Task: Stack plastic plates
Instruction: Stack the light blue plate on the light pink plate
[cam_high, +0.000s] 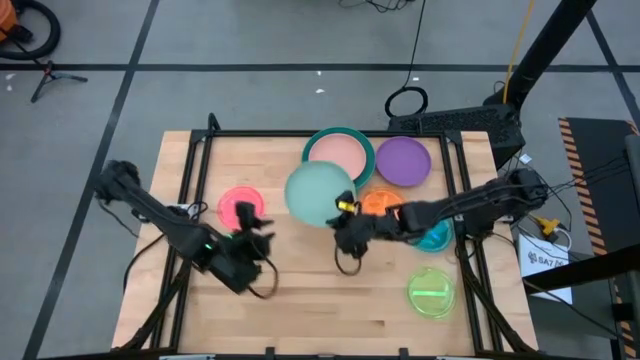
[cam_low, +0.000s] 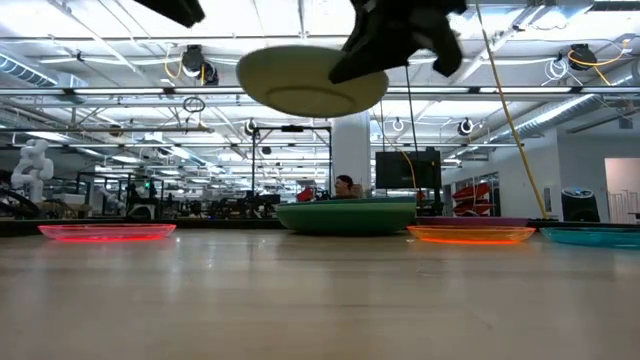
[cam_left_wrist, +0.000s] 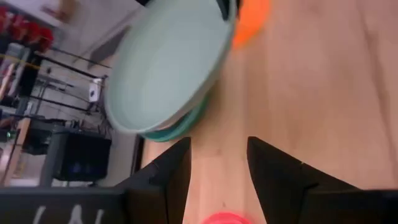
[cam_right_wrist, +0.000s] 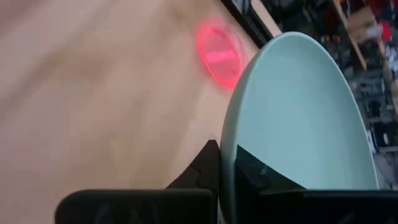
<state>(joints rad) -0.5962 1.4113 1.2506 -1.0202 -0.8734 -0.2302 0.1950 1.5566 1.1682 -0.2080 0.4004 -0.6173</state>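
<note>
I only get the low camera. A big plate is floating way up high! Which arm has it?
Observer: The right gripper has it. It pinches the rim of the round mint plastic plate.
Operator: What's the other arm doing?
Observer: The left gripper hangs open by the small translucent pink plastic plate.
Operator: Any plates I can't see?
Observer: Yes, a translucent lime round plastic plate lies by itself on the table's right side.
</note>
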